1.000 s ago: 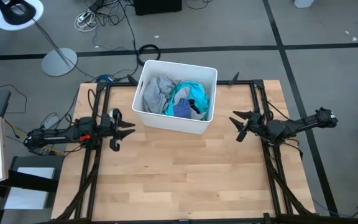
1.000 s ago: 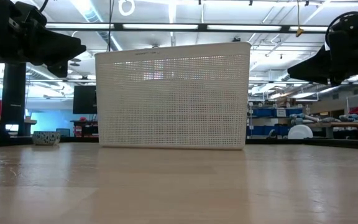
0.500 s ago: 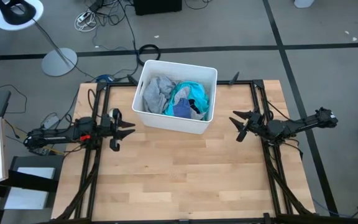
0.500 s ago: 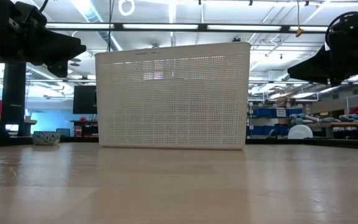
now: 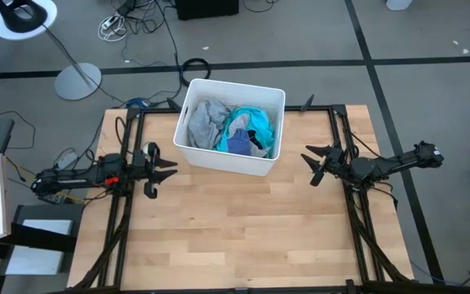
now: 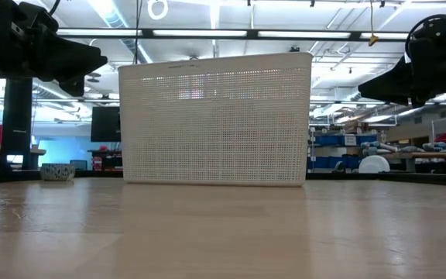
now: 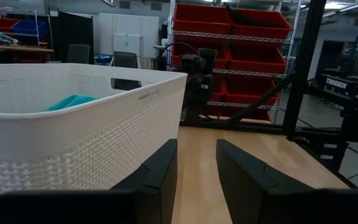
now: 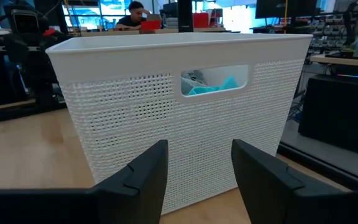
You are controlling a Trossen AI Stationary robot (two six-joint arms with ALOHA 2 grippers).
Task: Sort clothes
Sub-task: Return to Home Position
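Clothes fill a white bin at upper centre; left gripper and right gripper flank it, part open, empty.

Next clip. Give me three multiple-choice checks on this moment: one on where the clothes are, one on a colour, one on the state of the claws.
1. Where are the clothes?
A. Piled on a chair
B. Hanging from an arm
C. Inside the white laundry bin

2. What colour is the garment that shows through the bin's handle slot in the right wrist view?
A. Red
B. Turquoise
C. Yellow

3. How are the left claw and right claw?
A. Both open, holding nothing
B. Both shut on socks
C. Left shut on a shirt, right open

Answers:
1. C: the high view shows grey, turquoise and navy pieces heaped within the bin's walls.
2. B: turquoise fabric sits in the slot.
3. A: each wrist view shows a gap between that claw's fingers with nothing in it.
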